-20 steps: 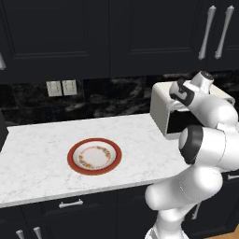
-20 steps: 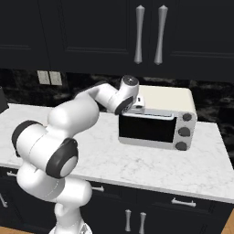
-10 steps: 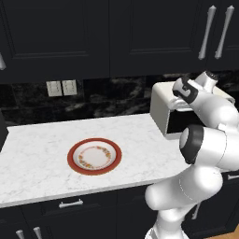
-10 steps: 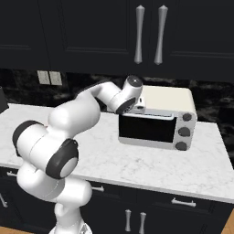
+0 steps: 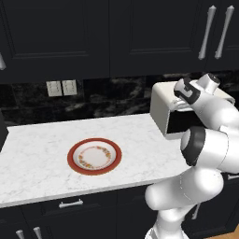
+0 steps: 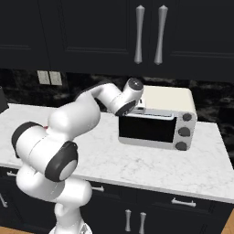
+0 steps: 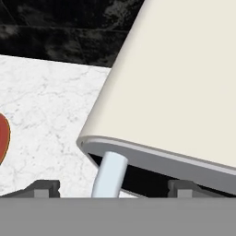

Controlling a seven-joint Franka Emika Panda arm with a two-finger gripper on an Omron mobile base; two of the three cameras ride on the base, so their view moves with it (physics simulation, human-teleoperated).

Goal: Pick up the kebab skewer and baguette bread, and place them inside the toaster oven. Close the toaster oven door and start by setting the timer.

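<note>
**Claw at the handle of the closed toaster oven; timer step outstanding**

The marble counter (image 5: pixel 42 154) carries two items, well apart: the cream-white toaster oven (image 6: pixel 157 119) at its right end, against the dark backsplash, and a red-rimmed plate (image 5: pixel 94 156) near the middle. The plate's patterned inner face lies bare; neither the kebab skewer nor the baguette bread is seen on it or elsewhere on the counter. Whether both lie inside the oven cannot be told, since the glass shows dark.

The toaster oven door (image 6: pixel 147 129) stands upright and flush in its frame, so it reads as shut. Three knobs (image 6: pixel 184 131) run down the oven's right side. The silver handle (image 7: pixel 109 175) crosses the top of the door.

The white arm reaches from the base to the oven's upper left front corner. The claw (image 7: pixel 108 186) sits at the handle with its two fingers spread wide; in the hand view the bar passes between the tips, and neither tip visibly presses on it. It holds nothing.

Judged from this layout, the door-closing step is finishing and the timer remains to be set. The next move would call for lifting the claw clear of the handle, travelling to the knob column on the right, narrowing the fingers about one knob and turning it; which of the three is the timer cannot be read.
</note>
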